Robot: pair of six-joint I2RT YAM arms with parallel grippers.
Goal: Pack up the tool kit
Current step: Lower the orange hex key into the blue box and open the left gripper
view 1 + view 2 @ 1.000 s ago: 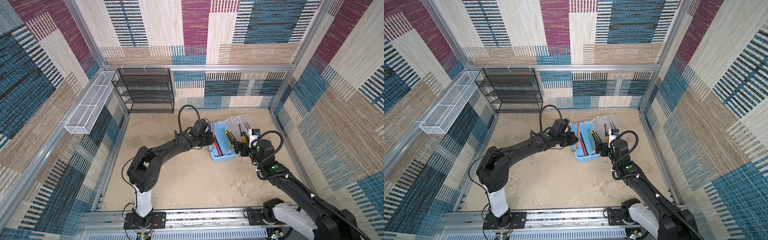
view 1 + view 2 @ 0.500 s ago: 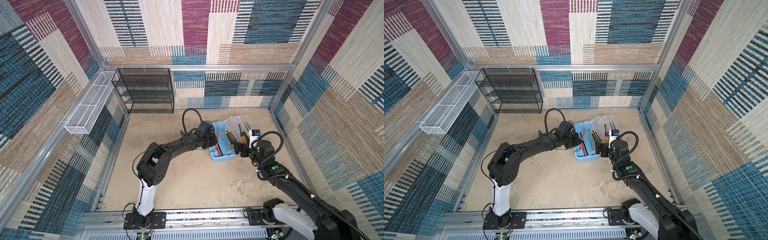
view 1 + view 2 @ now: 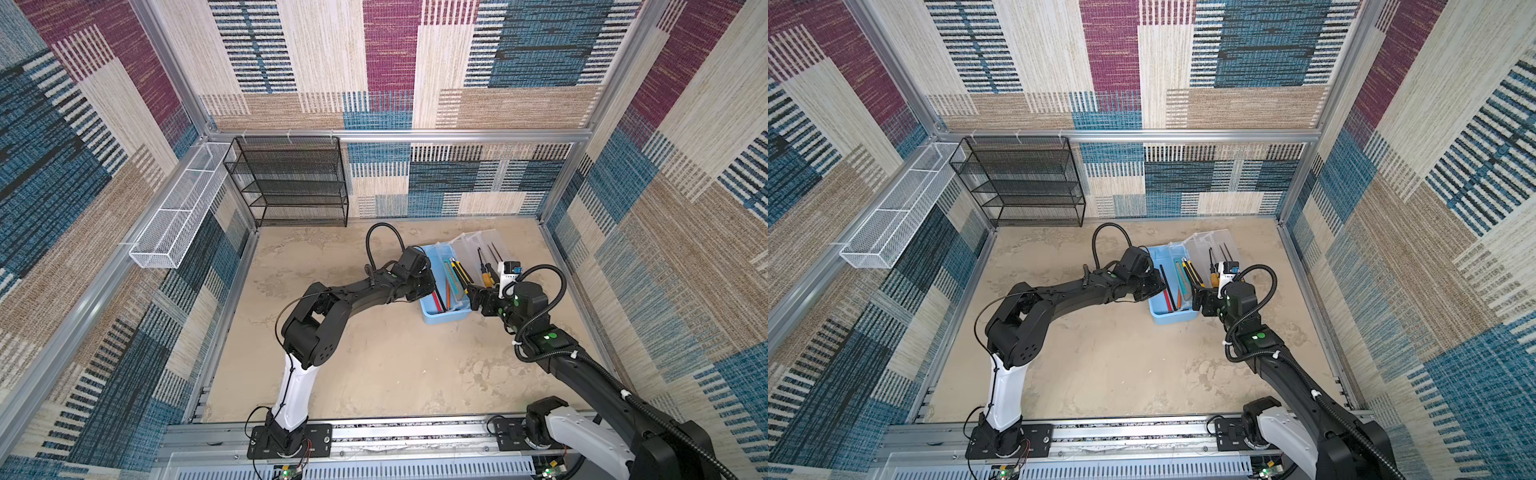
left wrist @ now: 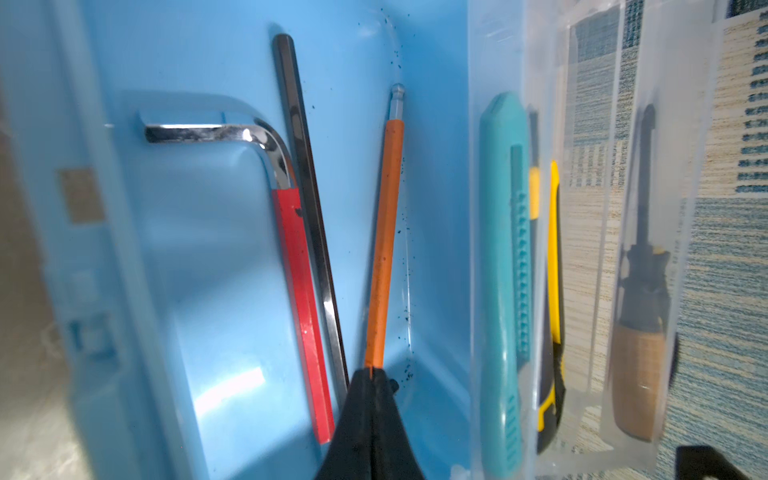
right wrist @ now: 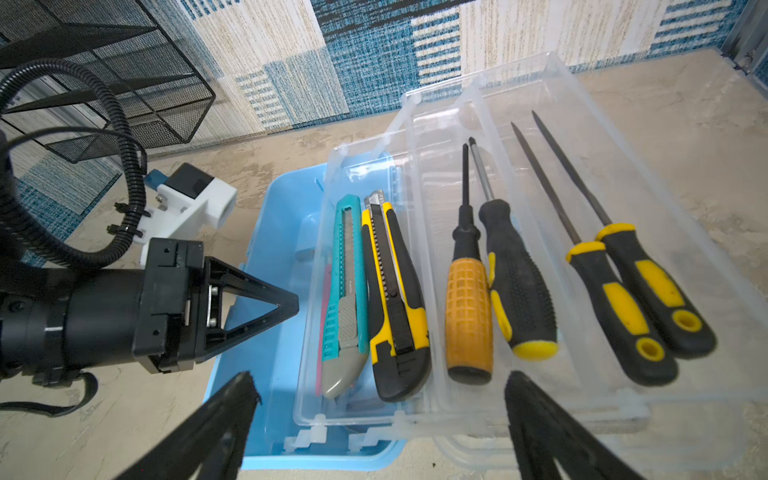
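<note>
- Left gripper (image 4: pixel 371 374): jaws together at the near end of the orange hex key (image 4: pixel 384 232), inside the blue box (image 4: pixel 208 249); grip unclear. Check that the key lies flat.
- Right gripper (image 5: pixel 380 376): jaws apart, clear tray (image 5: pixel 432 187) just ahead. Keep off it.

Robotics lab cell: aluminium frame (image 3: pixel 399 135), patterned wall panels (image 3: pixel 390 50), rail-mounted arms (image 3: pixel 299 386).

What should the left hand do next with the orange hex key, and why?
Probably open the left hand and let go. It is shut on the end of the orange hex key, which already lies low inside the blue box beside the red hex key, so it seems placed.
</note>
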